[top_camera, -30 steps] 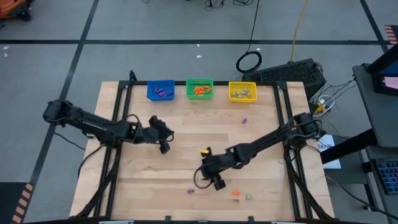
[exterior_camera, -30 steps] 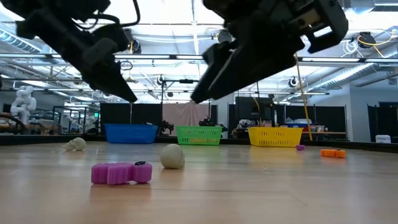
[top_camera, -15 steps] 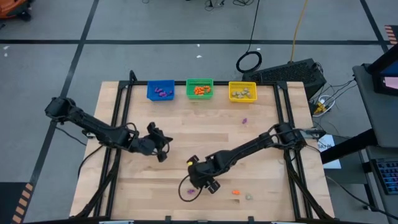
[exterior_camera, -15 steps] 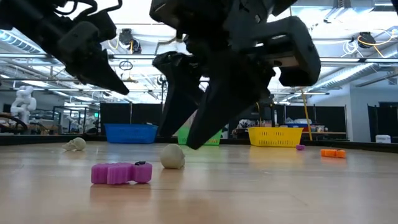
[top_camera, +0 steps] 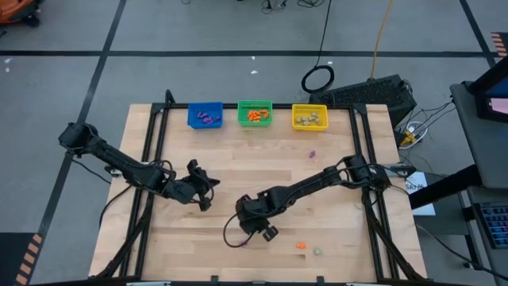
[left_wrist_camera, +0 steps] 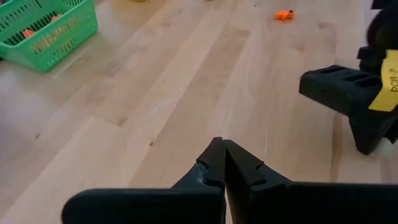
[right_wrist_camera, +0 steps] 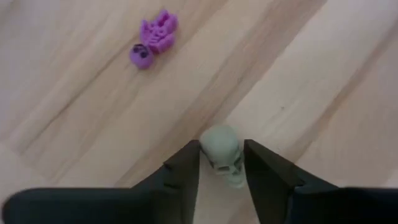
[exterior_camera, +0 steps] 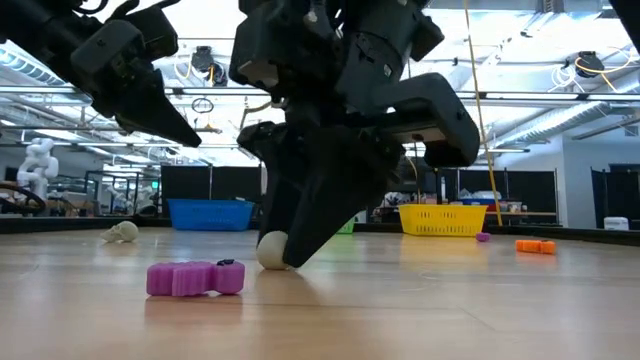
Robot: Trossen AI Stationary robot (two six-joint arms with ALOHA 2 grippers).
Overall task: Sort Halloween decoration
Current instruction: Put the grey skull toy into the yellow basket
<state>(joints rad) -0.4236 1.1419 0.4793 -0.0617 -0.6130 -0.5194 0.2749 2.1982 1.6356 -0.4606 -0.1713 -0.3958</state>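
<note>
The right gripper [right_wrist_camera: 221, 163] straddles the pale skull [right_wrist_camera: 222, 152] — fingers flanking it, not yet pinching — with the purple trinket [right_wrist_camera: 153, 37] well beyond.

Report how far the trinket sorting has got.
Done: the blue bin, green bin and yellow bin each hold trinkets. In hand: the right gripper straddles a pale skull on the table, fingers either side. The left gripper waits shut. Left: a purple skeleton, an orange piece, a pale piece and a purple piece.
</note>
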